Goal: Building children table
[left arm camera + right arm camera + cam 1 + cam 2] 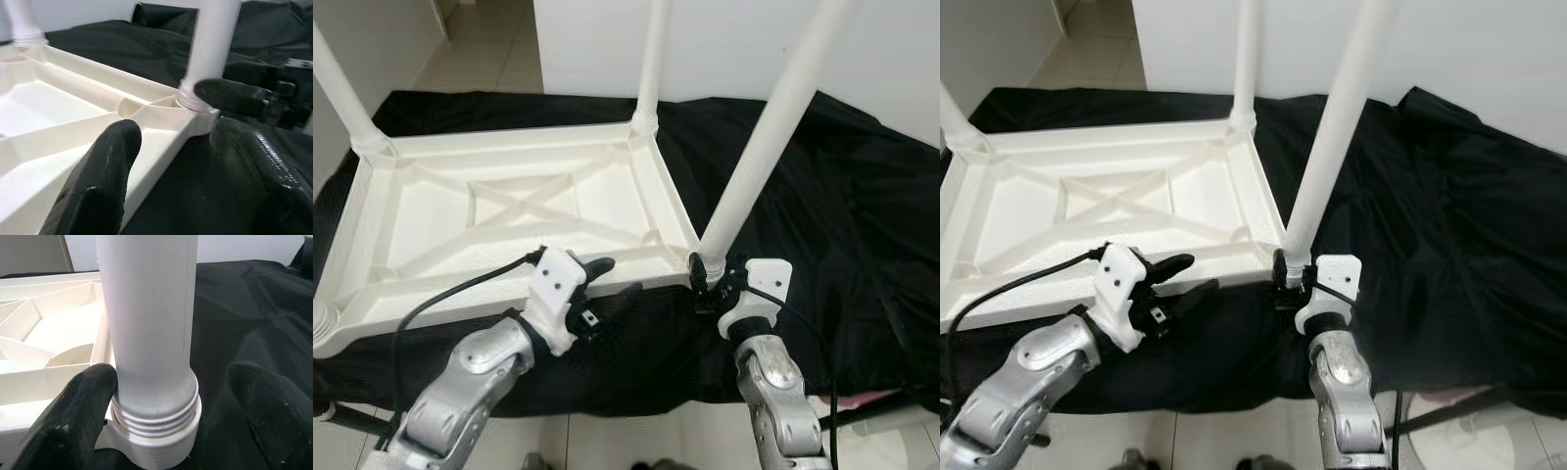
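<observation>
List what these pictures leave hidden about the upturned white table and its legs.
- Tops of the white plastic legs: cut off by the head views' upper edge.
- Near-left corner of the white plastic tabletop: cropped.
- Thread seating depth: socket hides it.
- Surface under the black cloth: covered.

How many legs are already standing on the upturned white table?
4. One leg at the far left corner, one at the far right corner, one at the near right corner by the right gripper. The near left corner holds a leg too.
</observation>
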Robot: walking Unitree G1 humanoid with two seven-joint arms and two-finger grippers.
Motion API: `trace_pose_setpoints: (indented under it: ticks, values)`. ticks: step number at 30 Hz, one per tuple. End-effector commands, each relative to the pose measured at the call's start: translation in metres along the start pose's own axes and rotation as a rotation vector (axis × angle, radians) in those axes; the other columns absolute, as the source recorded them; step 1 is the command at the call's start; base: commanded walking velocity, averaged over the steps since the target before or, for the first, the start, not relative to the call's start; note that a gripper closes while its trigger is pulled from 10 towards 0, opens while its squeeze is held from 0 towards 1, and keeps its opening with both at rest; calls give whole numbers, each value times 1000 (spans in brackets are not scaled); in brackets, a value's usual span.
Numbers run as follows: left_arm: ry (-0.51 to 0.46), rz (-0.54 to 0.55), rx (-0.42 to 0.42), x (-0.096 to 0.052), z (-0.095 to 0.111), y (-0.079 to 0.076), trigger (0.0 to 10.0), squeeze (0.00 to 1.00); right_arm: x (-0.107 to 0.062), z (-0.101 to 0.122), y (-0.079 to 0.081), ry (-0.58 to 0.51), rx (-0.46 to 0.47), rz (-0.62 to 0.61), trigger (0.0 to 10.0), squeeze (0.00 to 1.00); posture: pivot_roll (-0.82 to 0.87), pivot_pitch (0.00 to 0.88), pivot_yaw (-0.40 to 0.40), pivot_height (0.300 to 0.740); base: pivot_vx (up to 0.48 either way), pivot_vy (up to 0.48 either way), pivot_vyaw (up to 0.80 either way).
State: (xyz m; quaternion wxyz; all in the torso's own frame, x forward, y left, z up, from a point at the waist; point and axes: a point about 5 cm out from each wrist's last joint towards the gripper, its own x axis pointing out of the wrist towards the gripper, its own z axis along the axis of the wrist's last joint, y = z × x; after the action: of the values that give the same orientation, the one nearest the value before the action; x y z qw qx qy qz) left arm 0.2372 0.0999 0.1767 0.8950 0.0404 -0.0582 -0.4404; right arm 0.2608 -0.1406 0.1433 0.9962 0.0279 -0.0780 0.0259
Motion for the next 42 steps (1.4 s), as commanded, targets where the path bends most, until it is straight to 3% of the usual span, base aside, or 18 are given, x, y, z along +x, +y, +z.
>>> trace_pose_setpoints:
  ticks: [1, 6, 11, 16, 20, 22, 34, 42]
  values:
    - [18, -55, -10, -9, -2, -3, 10000, 0, -8, 1, -1, -5, -1, 8, 10000, 0, -22, 143, -50, 740, 0, 0, 0]
    - [27, -52, -17, -15, -4, -1, 10000, 0, -14, 0, -2, 4, 5, 20, 10000, 0, -22, 143, -50, 740, 0, 0, 0]
    - [63, -40, -21, -35, -9, 8, 10000, 0, -25, -8, 4, 51, 12, 119, 10000, 0, -18, 153, -46, 740, 0, 0, 0]
    - [72, -21, -18, -38, -10, 12, 10000, 0, -27, -9, 6, 57, 9, 149, 10000, 0, -18, 153, -46, 740, 0, 0, 0]
    - [133, 62, 25, -52, -17, 37, 10000, 0, -24, -9, 20, 79, 98, 309, 10000, 0, -17, 152, -34, 740, 0, 0, 0]
    - [186, 64, 72, -60, -21, 46, 10000, 0, -17, -8, 21, 71, 101, 328, 10000, 0, -17, 150, -24, 740, 0, 0, 0]
    - [333, 79, 192, -80, -33, 64, 10000, 0, -10, -6, 20, 60, 99, 335, 10000, 0, -1, 161, -20, 740, 0, 0, 0]
    - [466, 10, 279, -93, -47, 74, 10000, 0, -7, -7, 21, 63, 98, 358, 10000, 0, 3, 162, -19, 740, 0, 0, 0]
